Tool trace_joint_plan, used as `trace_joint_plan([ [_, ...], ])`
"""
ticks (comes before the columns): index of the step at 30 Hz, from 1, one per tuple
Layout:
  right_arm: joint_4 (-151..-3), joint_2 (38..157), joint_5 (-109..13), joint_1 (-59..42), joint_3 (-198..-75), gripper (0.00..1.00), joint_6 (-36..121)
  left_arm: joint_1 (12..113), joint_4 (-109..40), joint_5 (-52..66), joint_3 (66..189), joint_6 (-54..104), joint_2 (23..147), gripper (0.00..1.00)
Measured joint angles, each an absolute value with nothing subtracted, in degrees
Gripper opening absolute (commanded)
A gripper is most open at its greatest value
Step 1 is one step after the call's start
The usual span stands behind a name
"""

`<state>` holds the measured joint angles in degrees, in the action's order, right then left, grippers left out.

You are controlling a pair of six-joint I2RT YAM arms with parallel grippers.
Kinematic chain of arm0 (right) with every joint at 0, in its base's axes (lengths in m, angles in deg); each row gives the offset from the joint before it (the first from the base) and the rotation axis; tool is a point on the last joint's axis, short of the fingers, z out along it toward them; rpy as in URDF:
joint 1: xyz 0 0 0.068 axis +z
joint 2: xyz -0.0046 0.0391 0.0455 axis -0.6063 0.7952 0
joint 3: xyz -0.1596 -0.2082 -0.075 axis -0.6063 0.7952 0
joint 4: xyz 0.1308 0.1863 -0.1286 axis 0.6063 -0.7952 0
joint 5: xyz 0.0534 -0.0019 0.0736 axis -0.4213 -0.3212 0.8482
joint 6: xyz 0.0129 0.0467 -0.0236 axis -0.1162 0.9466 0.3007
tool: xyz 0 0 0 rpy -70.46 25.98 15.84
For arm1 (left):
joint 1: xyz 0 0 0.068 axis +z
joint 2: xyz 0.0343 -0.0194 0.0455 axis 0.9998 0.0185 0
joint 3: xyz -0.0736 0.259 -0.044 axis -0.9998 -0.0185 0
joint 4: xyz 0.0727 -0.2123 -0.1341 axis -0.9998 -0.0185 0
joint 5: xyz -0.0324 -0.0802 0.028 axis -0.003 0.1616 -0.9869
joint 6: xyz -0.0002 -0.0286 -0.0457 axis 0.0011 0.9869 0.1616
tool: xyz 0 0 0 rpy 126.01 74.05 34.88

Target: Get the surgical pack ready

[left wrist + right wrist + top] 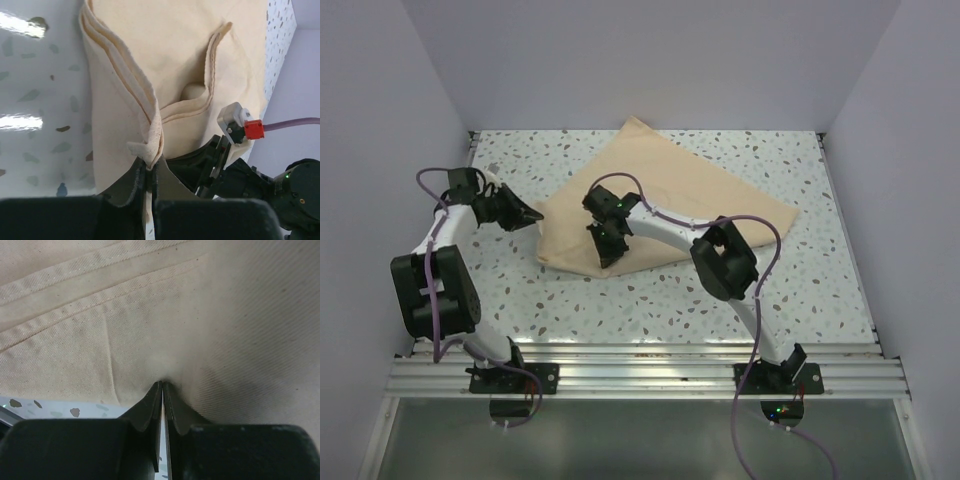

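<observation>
The tan wrap sheet (pixel 670 195) lies folded in layers on the speckled table. My left gripper (pixel 532 215) is shut on the sheet's left corner; in the left wrist view the gripper (pixel 150 161) pinches a bunched tip of the wrap sheet (pixel 170 60). My right gripper (pixel 610 250) stands at the sheet's near edge. In the right wrist view the gripper (pixel 162 385) has its jaws together, with the wrap sheet (pixel 150 315) puckered at their tips. A small bump (pixel 191 92) shows under a folded flap. The metal tray and gauze squares are hidden.
The speckled table (pixel 650 300) is walled by white panels at the left, back and right. An aluminium rail (pixel 640 375) carries both arm bases at the near edge. My right arm's wrist and purple cable (pixel 295 122) cross the right of the left wrist view.
</observation>
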<state>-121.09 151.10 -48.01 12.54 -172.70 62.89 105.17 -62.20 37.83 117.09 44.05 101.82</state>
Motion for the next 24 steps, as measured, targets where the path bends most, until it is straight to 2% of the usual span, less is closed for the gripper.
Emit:
trace_joint_plan([
  [10, -121.20, 150.43, -46.24, 11.34, -172.64, 0.10, 64.64, 94.15, -59.18, 38.53, 120.56, 49.26, 100.09, 0.00],
  [14, -121.34, 145.88, -45.23, 8.78, -170.37, 0.10, 65.67, 90.57, -58.09, 38.48, 123.45, 50.94, 100.09, 0.00],
  [17, -120.64, 137.73, -44.01, 2.73, -166.23, 0.11, 66.30, 87.09, -56.51, 37.96, 125.11, 53.10, 100.40, 0.00],
  [24, -116.96, 123.02, -46.07, -20.18, -154.83, 0.10, 64.60, 78.39, -55.55, 36.97, 135.25, 55.99, 107.74, 0.00],
])
